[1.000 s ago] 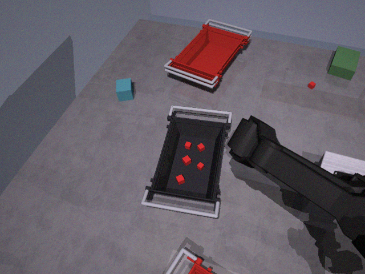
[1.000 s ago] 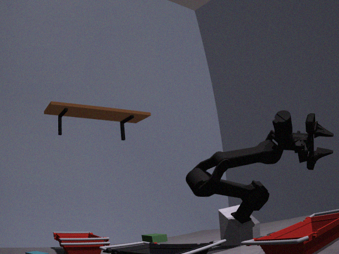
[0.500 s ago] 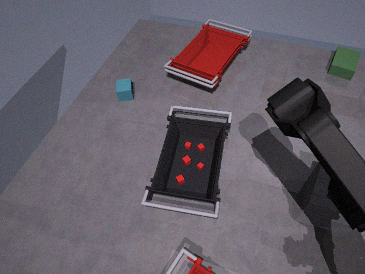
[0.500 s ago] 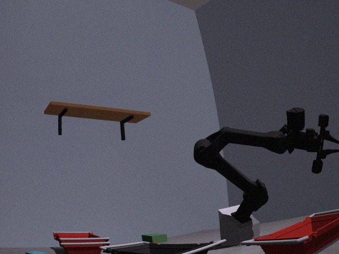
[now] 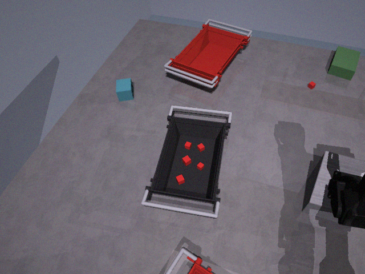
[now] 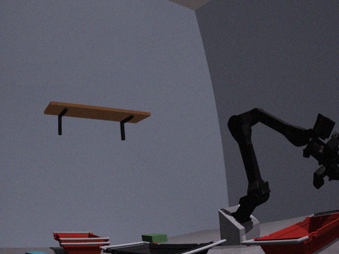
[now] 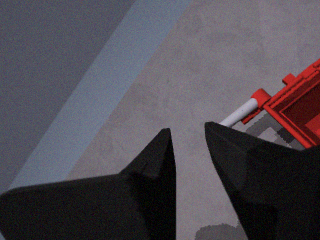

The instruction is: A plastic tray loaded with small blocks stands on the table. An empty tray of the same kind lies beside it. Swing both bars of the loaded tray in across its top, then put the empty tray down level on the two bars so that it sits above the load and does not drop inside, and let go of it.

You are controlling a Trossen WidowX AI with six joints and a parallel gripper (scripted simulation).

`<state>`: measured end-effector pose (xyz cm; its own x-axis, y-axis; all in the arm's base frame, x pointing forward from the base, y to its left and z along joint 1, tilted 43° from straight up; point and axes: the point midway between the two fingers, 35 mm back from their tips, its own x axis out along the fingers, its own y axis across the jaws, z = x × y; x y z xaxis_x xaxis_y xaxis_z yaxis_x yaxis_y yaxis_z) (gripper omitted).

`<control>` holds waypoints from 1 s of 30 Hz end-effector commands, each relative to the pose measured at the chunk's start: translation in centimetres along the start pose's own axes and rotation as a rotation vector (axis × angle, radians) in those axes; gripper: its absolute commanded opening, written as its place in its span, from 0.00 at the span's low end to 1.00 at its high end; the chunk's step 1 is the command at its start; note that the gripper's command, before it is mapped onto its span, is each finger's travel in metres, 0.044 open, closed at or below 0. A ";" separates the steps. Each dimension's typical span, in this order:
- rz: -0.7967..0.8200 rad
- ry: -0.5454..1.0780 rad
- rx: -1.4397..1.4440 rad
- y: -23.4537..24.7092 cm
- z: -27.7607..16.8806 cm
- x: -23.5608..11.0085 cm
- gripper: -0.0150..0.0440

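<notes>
The loaded black tray (image 5: 162,165) (image 6: 164,248) stands mid-table with several small red blocks (image 5: 186,160) inside. Its two white wire bars are swung out over the ends, the far bar (image 5: 200,110) and the near bar (image 5: 177,208). An empty red tray (image 5: 188,54) (image 6: 79,240) lies farther back. A second red tray (image 5: 197,266) (image 6: 301,229) (image 7: 300,107) lies at the near edge. My gripper (image 6: 326,174) (image 7: 187,133) hangs high in the air near that second red tray, far from the black tray. Its fingers are nearly together with nothing between them.
A teal cube (image 5: 125,89) stands left of the trays and a green cube (image 5: 344,63) (image 6: 154,237) at the far right. One loose red block (image 5: 311,84) lies near the green cube. The arm's grey pedestal (image 5: 319,182) (image 6: 232,225) stands at the right. A wall shelf (image 6: 95,111) hangs high.
</notes>
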<state>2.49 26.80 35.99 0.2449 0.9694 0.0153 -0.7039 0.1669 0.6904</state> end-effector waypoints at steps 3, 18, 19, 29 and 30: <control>-0.219 0.050 -0.208 -5.4 1.9 3.4 0.40; -0.696 0.360 -0.273 -24.5 8.9 2.9 0.40; -0.715 0.379 -0.249 -25.7 9.3 2.3 0.40; -0.846 0.486 0.010 -34.4 10.1 -3.3 0.40; -0.841 0.503 0.036 -34.9 10.0 -3.7 0.40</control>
<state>32.09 16.77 20.39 0.4006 0.4985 -0.7688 -0.4332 0.8424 0.3205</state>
